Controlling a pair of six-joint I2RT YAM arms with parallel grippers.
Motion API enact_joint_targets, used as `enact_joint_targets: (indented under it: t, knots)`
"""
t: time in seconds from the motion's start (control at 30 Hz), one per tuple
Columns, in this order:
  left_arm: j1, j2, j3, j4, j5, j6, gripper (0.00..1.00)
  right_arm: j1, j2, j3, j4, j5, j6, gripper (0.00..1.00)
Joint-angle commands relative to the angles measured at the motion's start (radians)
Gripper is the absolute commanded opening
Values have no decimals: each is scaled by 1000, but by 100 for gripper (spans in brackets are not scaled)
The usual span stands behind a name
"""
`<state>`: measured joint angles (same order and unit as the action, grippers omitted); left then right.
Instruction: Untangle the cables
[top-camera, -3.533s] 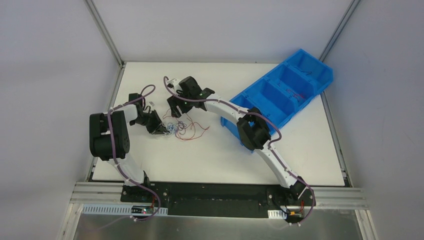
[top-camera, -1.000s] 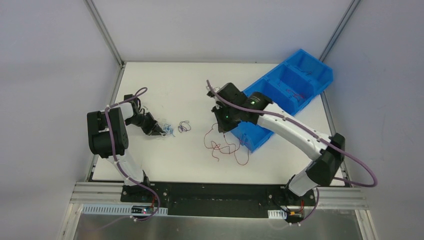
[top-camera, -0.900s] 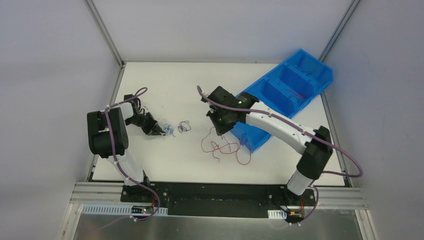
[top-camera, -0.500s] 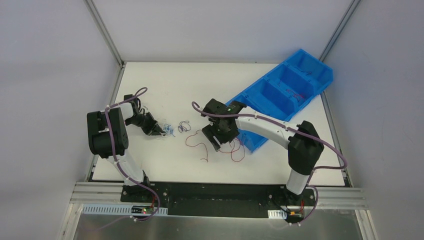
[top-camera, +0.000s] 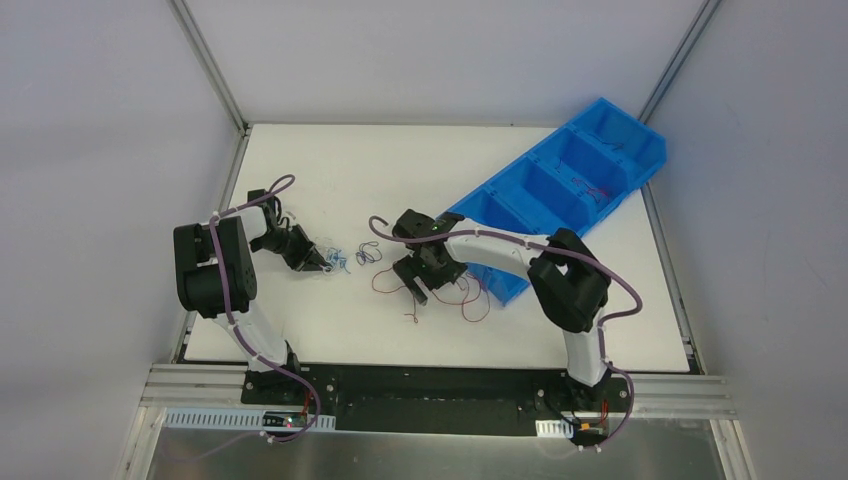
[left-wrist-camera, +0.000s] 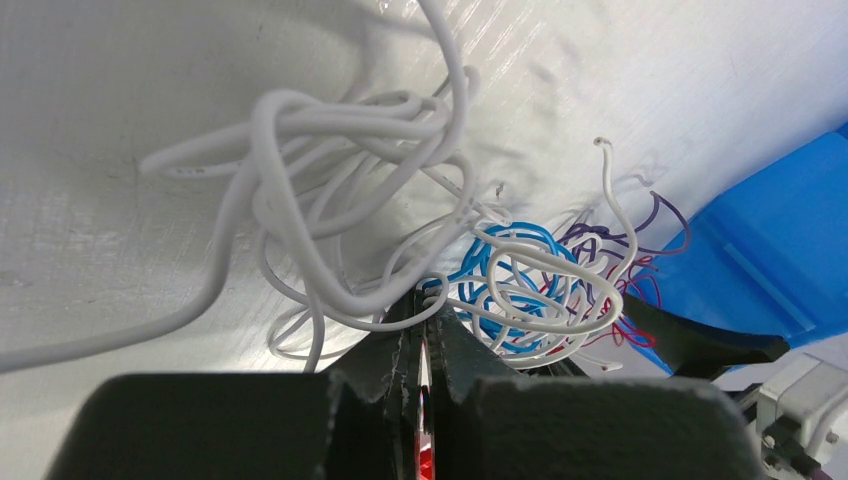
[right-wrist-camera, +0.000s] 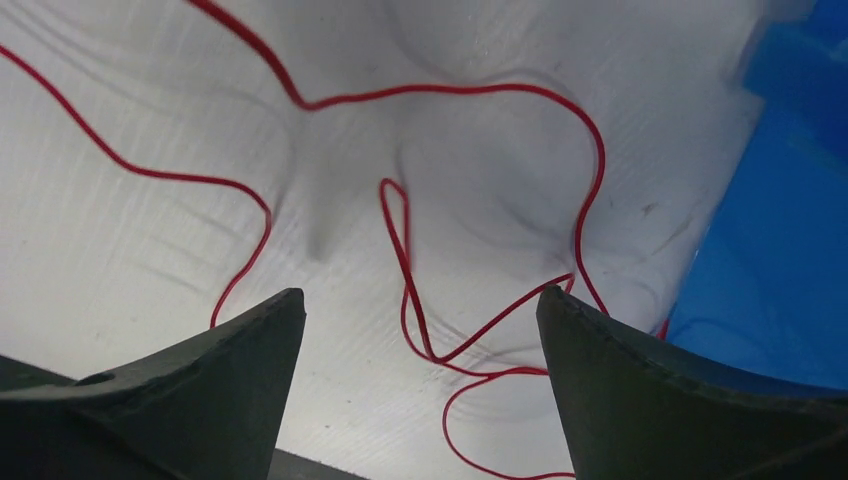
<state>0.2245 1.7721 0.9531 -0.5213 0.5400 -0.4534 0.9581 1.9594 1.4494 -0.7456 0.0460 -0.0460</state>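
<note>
The cables (top-camera: 343, 259) lie as a small white, blue and purple tangle left of the table's middle. My left gripper (top-camera: 322, 262) is shut on it. In the left wrist view the left gripper (left-wrist-camera: 430, 300) pinches white wire loops (left-wrist-camera: 330, 160), with blue wire (left-wrist-camera: 505, 280) and purple wire (left-wrist-camera: 660, 215) just beyond. A separate red cable (top-camera: 441, 296) lies loose on the table. My right gripper (top-camera: 420, 281) stands open low over it. In the right wrist view the red cable (right-wrist-camera: 400, 230) runs between the wide-apart fingers of the right gripper (right-wrist-camera: 420, 295), touching neither.
A blue bin (top-camera: 632, 122) with several compartments stands diagonally at the back right, its near end just right of the right gripper, and its wall (right-wrist-camera: 790, 250) fills that wrist view's right edge. A small purple wire loop (top-camera: 370, 252) lies between the two grippers.
My right arm swung right from the tangle toward the bin's near end and came down with the red cable. Its jaws opened and let the cable go onto the table. The left arm has not moved.
</note>
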Motion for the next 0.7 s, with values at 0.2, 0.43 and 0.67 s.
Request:
enact_joint_targets:
  t: [0.2,0.43,0.67]
  knots:
    - [15,-6,-23,0,-97,48,0,2,58,85,78,-10,-73,13]
    - [15,-5,-25,1,-97,50,0,2,-49,158,83,-35,-34,0]
    - [15,-2,-17,2,-92,46,0,2,-39,178,72,-145,9,0]
